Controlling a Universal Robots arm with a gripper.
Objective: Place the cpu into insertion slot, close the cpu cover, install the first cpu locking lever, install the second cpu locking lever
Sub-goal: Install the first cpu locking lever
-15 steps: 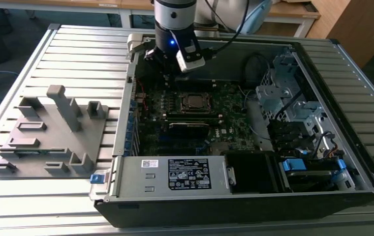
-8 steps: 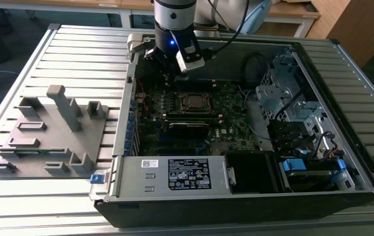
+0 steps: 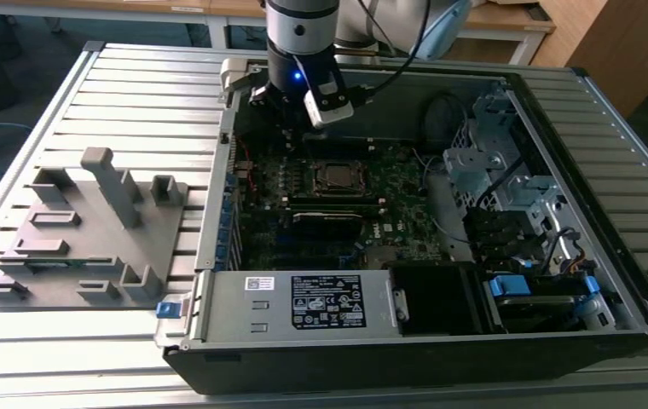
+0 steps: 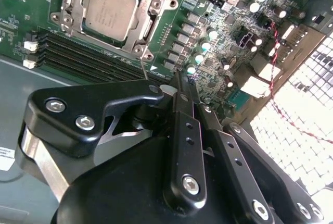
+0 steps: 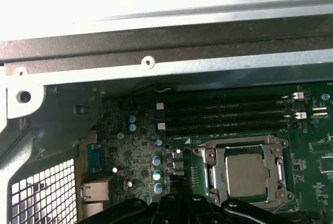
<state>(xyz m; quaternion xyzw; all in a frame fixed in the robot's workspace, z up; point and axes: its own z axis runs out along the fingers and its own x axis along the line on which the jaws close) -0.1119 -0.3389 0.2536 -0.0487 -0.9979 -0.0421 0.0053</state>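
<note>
- In the exterior view, even daylight covers the slatted table (image 3: pixel 130 94); inside the computer case (image 3: pixel 415 362), the board under the gripper (image 3: pixel 299 115) lies in shade.
- In the first wrist view, the table beyond the gripper burns out white.
- In the second wrist view, the perforated panel (image 4: pixel 307 114) beside the gripper glares.

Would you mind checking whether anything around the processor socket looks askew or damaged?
Nothing stands out: the cpu lies flat and square in the insertion slot, with the cpu cover down evenly around it.
</note>
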